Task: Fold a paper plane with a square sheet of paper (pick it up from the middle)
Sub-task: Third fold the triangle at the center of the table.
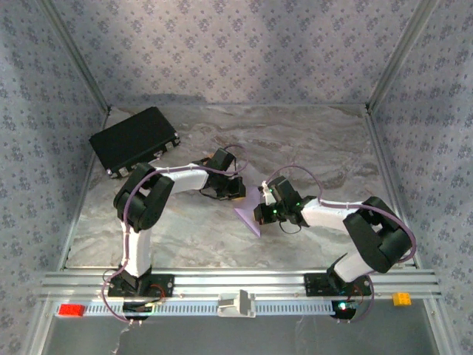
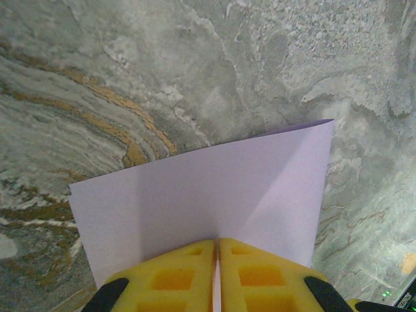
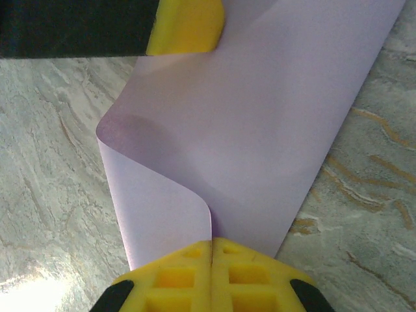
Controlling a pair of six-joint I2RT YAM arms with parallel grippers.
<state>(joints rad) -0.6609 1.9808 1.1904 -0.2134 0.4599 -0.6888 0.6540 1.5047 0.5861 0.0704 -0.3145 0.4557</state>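
Jaws of both arms squeezing shut on square sheet of paper [image 2: 208, 195]: left jaws pinching one edge, right jaws pinching curled edge. Sheet resting on surface [image 1: 310, 148], well right of black case [image 1: 135, 140]. Best way: lining up edges evenly, pulling gently, not tearing.

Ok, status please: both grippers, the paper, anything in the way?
Left gripper shut on paper. Right gripper shut on it too. Sheet curled between them, no plane yet. Black case far left, apart.
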